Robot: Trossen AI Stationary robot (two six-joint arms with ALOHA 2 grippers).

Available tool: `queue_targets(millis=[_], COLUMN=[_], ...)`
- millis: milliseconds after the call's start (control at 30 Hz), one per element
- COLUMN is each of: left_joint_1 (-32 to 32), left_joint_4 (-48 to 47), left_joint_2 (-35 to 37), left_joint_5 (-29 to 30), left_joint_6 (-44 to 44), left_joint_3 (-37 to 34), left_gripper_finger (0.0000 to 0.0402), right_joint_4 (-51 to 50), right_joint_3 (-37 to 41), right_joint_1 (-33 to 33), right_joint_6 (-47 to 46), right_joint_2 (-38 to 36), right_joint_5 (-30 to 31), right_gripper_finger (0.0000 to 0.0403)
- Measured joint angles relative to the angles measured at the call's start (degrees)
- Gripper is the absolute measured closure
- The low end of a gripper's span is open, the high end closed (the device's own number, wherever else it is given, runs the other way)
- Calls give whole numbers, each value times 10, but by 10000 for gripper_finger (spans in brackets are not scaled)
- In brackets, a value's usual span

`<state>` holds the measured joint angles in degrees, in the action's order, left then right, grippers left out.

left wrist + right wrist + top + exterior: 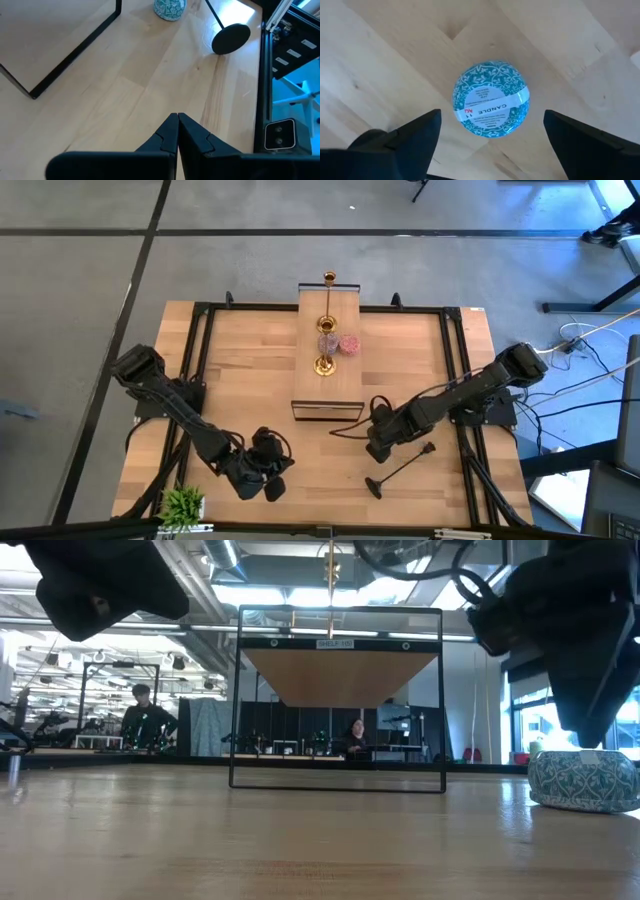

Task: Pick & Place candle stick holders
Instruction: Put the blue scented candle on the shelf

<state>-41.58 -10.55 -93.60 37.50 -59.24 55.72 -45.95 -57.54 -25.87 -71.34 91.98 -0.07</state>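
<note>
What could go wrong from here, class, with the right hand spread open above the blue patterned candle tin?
1. The right hand is open directly over the round blue candle tin; an off-centre closure could push the tin sideways instead of gripping it.
2. The black candle stick holder lies flat on the table right beside the right arm, so a sweep could knock or roll it.
3. The gold candle stick holders stand upright on the raised plank; a bump could topple them.

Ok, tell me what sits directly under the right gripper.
The open right gripper hangs over a blue patterned candle tin, label up, lying on the wooden table. Its contents are hidden.
</note>
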Motion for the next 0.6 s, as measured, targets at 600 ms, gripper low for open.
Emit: queue_targets(millis=[600], left_joint_1=[-8], left_joint_4=[-4], left_joint_2=[1], left_joint_5=[4], left_joint_6=[-2], left_joint_3=[0], left_gripper_finger=[400], right_joint_4=[40], right_joint_3=[0], right_joint_1=[4], right_joint_6=[-18], right_joint_2=[59], right_joint_5=[-18], right_gripper_finger=[27])
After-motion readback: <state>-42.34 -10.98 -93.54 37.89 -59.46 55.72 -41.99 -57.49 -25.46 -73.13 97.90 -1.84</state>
